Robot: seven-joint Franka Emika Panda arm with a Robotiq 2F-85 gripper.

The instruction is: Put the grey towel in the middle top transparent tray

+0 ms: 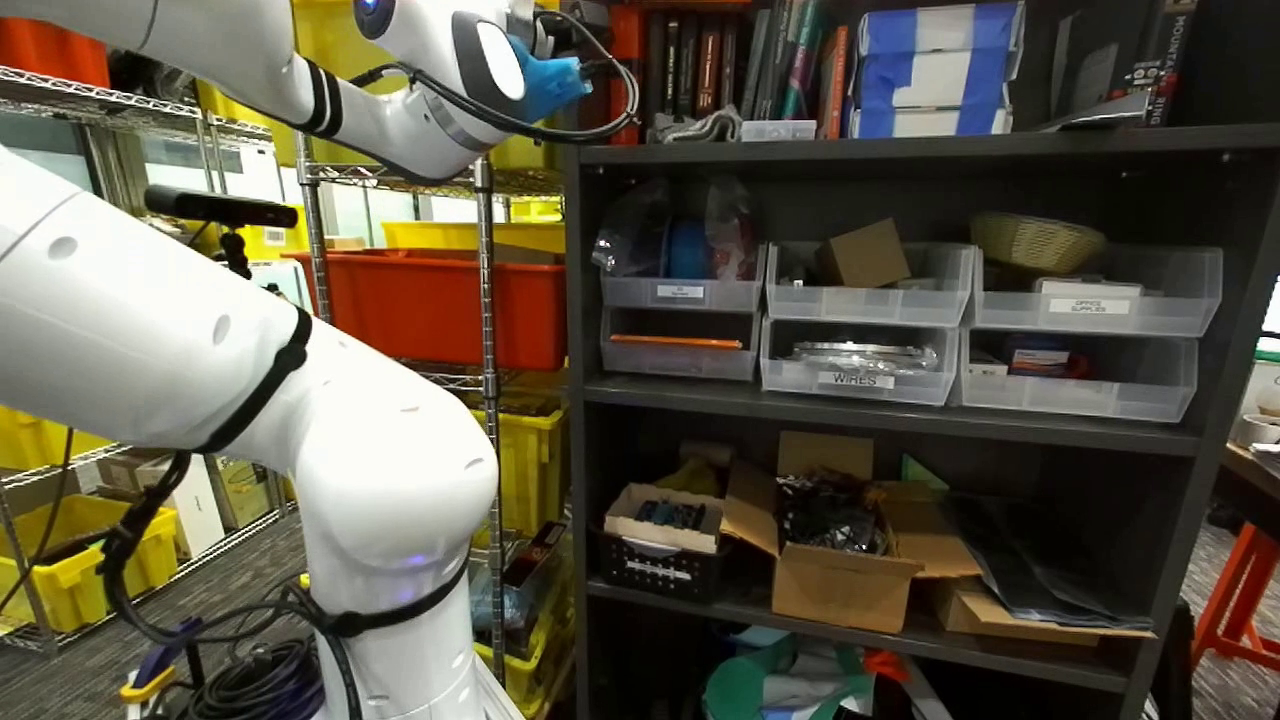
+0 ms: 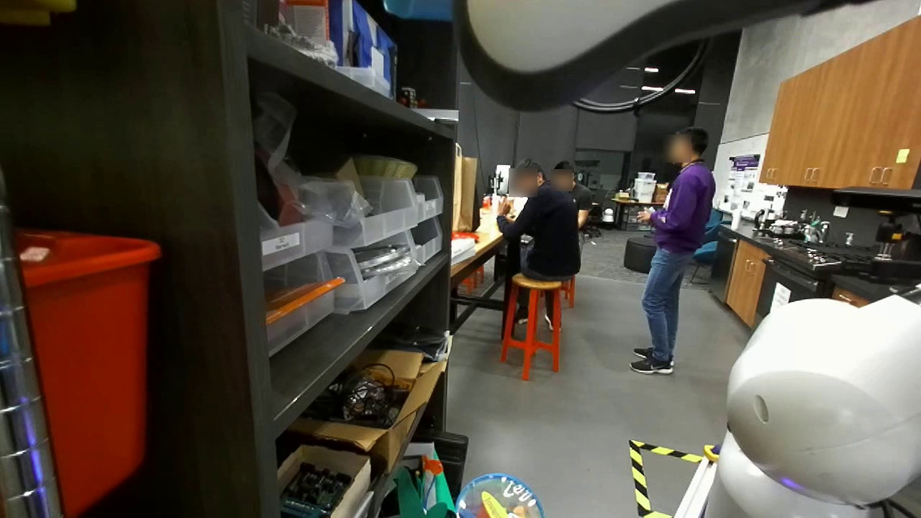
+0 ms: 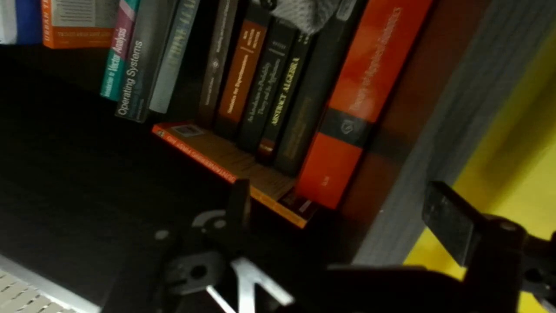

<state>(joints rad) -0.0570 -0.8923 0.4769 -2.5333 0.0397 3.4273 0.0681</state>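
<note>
The grey towel (image 1: 700, 127) lies crumpled at the front of the top shelf, before a row of books. It also shows in an exterior view (image 2: 306, 47) and at the top edge of the wrist view (image 3: 304, 13), which stands upside down. The middle top transparent tray (image 1: 870, 305) holds a tilted cardboard box; it shows in part in an exterior view (image 2: 378, 229). My gripper (image 3: 339, 208) is open, with nothing between its fingers, near the books' upper ends and apart from the towel. In the exterior views its fingers are hidden or out of view.
Dark and red books (image 3: 356, 100) stand behind the towel, with one book lying flat across their tops (image 3: 234, 165). A small clear box (image 1: 778, 130) and blue-white boxes (image 1: 935, 75) share the shelf. The shelf board (image 1: 900, 148) overhangs the trays. A wire rack with yellow bins (image 3: 512, 182) stands beside.
</note>
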